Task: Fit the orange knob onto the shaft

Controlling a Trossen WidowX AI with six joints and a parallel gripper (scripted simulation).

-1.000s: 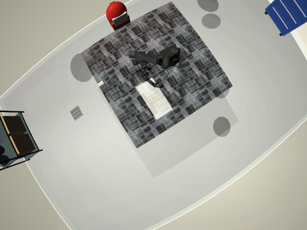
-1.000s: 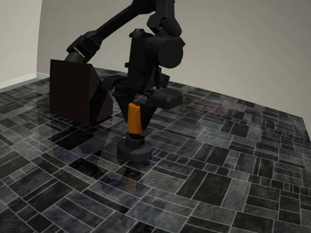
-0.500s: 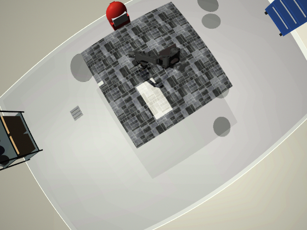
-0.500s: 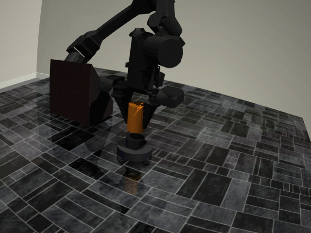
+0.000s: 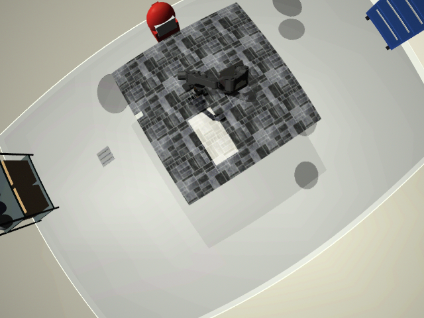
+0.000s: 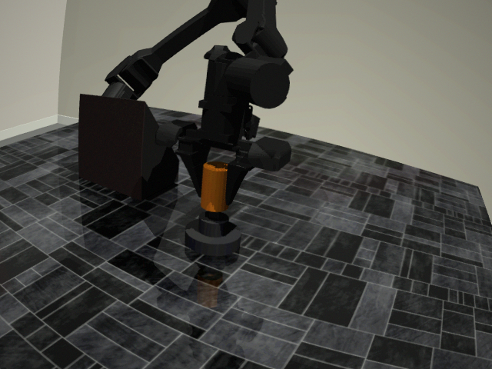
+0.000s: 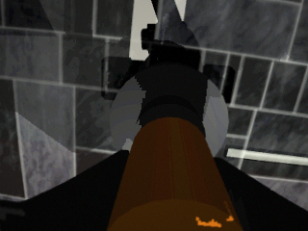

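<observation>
The orange knob [image 6: 214, 186] [image 7: 170, 168] is upright between the fingers of my gripper [image 6: 214, 198] [image 7: 169, 162], which is shut on it. The round pedestal [image 6: 213, 244] [image 7: 126, 113] stands directly below, with a wide grey base and a narrower dark collar [image 6: 214, 226]. The knob's lower end is above the collar, with a short dark piece of the shaft [image 6: 213, 214] showing in the gap. Whether the shaft's tip is inside the hole is hidden, and so are both flat sides. In the top view the arm hides the knob.
A dark box-like block [image 6: 111, 147] stands left of the gripper in the exterior view. The arm [image 5: 218, 80] reaches over the dark tiled table top [image 5: 273, 112]. A bright patch [image 5: 215, 140] lies on it. A red object [image 5: 160, 15] is beyond the table's edge.
</observation>
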